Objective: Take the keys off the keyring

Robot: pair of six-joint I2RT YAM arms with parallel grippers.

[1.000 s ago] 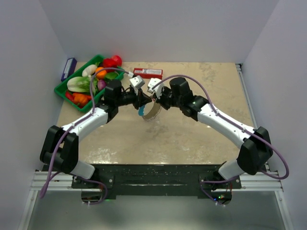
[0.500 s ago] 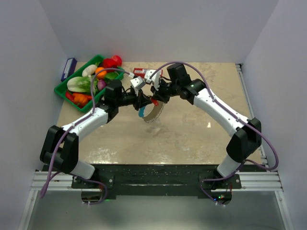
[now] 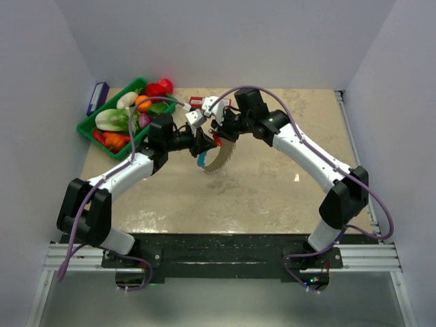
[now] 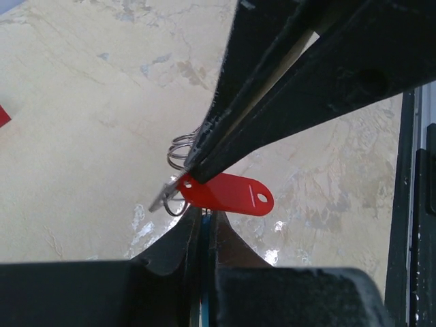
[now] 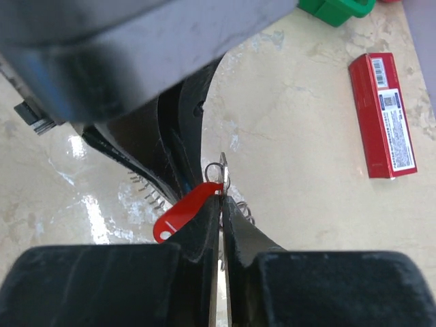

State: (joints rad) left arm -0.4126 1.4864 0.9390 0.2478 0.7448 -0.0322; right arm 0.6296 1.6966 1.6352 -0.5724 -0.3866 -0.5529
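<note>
The keyring hangs above the table between both grippers, its blue section [image 3: 201, 161] on the left and a tan band edged with small wire loops on the right. My left gripper [image 3: 202, 144] is shut on the blue strip [image 4: 202, 238], seen edge-on between its fingers. My right gripper [image 3: 219, 136] is shut on a small silver key [image 5: 222, 176] that carries a little wire ring and a red tag [image 5: 182, 208]. In the left wrist view the red tag [image 4: 228, 194] hangs just past my left gripper [image 4: 202, 212], under the right fingers [image 4: 225, 136]. Wire loops [image 5: 144, 188] show behind the right gripper [image 5: 222, 197].
A long red box [image 5: 383, 114] lies on the table at the back, partly hidden in the top view [image 3: 197, 101]. A green tray [image 3: 87, 126] of toy vegetables sits at the back left, beside a small blue box [image 3: 97, 97]. White side walls enclose the table.
The right gripper has shifted slightly up and toward the back left, its wrist now hiding part of the red box in the top view. The keyring has tilted and drawn out slightly. The left arm holds still.
</note>
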